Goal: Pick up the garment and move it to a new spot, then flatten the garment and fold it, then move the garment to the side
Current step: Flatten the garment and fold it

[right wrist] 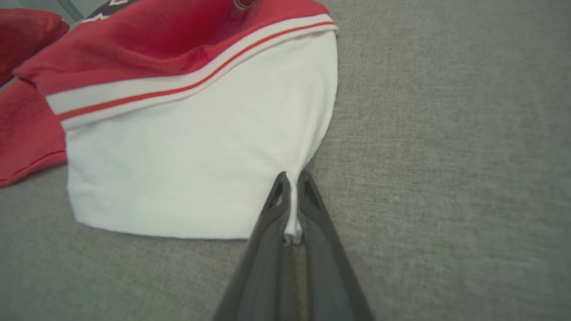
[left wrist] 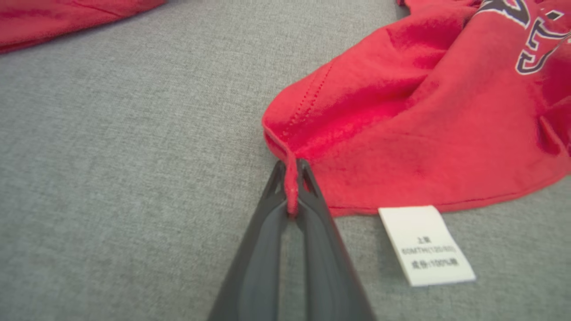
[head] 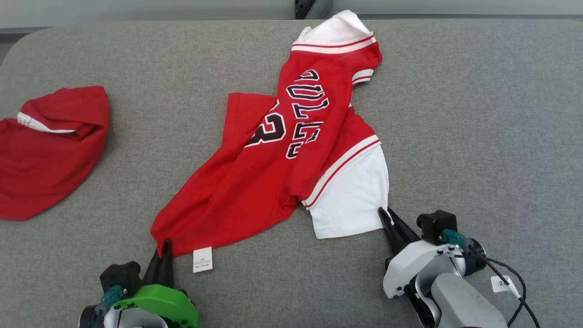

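The left end effector pinches the red hem corner of the shirt, the right end effector its white corner; its length runs toward the worktop's far edge.

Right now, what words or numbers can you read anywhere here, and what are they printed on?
"ULL", in dark letters with both ends creased, perhaps BULLS: on the red jersey.
"3", with a digit before it folded under: on the same jersey.
"100%", in the bottom line, the other lines too blurred to read: on the white care label.
"2", the rest cut off: on the small tag on the right arm's cable.
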